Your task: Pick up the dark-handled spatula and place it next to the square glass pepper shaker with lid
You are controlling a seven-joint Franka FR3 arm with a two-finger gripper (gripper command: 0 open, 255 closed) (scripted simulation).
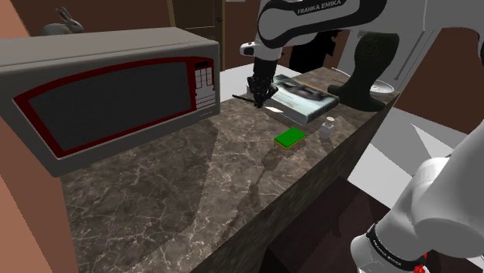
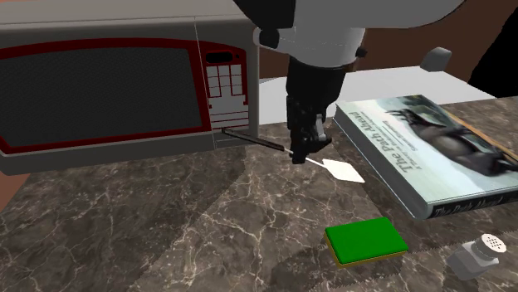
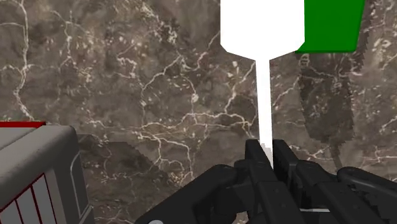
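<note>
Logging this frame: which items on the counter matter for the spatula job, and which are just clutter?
Part of the job:
spatula, its shaft clasped by the gripper
pepper shaker, the spot to set it beside

Just lying about:
microwave
book
green pad
rabbit figure behind the microwave

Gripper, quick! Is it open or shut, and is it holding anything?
The gripper is closed, holding the spatula by its thin white neck.
</note>
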